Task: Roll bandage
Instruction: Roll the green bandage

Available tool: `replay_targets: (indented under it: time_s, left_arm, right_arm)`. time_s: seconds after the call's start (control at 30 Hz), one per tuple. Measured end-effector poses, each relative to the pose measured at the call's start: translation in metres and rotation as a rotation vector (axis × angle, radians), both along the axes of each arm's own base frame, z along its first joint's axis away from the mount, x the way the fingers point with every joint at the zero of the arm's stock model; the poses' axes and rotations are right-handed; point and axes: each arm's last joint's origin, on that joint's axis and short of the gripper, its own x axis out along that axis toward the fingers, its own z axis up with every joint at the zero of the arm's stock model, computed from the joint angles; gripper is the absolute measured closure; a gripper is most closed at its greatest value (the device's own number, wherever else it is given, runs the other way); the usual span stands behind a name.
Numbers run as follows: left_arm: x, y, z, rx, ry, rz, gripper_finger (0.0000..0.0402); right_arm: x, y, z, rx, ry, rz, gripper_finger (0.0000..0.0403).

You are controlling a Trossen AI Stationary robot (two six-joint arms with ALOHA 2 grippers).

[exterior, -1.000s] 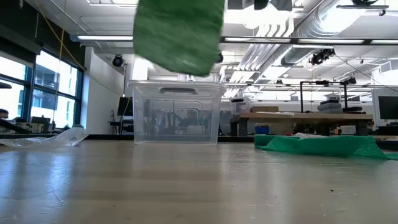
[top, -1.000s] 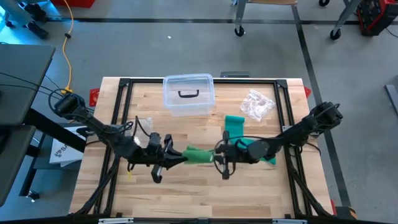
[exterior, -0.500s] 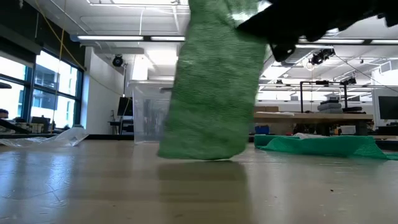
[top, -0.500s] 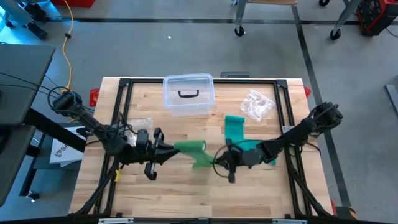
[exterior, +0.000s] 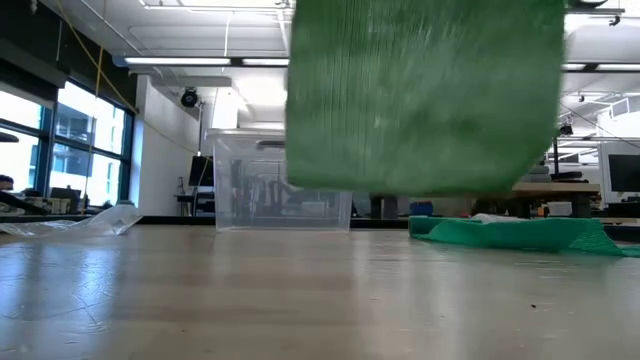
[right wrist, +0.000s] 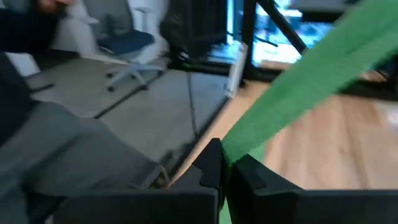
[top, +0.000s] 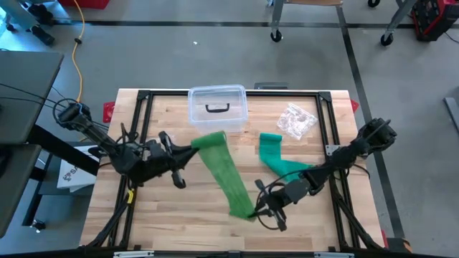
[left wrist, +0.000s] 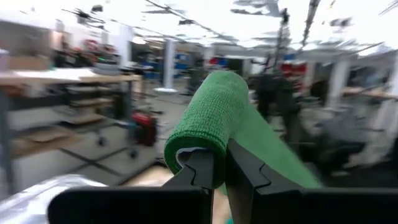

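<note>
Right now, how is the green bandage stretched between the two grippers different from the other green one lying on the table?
The stretched bandage is pulled taut and lifted, each end pinched by a gripper, left and right. The other bandage lies loose and crumpled on the table, with nothing holding it. Both are green fabric, but in different shades.

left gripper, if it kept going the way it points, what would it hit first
The left gripper, shut on one end of the bandage, points toward the table's right side. Past the bandage itself, nothing on the table is in line, as the gripper points level, high above it.
</note>
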Motion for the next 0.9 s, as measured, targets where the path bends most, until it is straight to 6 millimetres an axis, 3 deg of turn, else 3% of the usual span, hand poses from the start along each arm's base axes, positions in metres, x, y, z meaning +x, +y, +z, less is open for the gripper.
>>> replay_targets:
  time_s: [0.17, 0.37, 0.7, 0.9]
  left_arm:
    - [-0.011, 0.009, 0.012, 0.057, 0.025, 0.106, 0.0387]
    - [-0.018, 0.014, 0.020, 0.062, -0.008, 0.093, 0.0387]
    - [-0.005, -0.010, 0.010, -0.069, -0.157, -0.268, 0.0387]
    - [0.013, -0.033, -0.014, -0.241, -0.150, -0.470, 0.0387]
  right_arm:
    - [-0.001, 0.000, -0.004, -0.007, 0.056, -0.013, 0.0403]
    - [-0.001, -0.004, -0.008, -0.063, 0.071, -0.126, 0.0403]
    - [0.015, -0.048, -0.020, -0.244, 0.132, -0.463, 0.0403]
    - [0.025, -0.077, -0.020, -0.387, 0.116, -0.621, 0.0403]
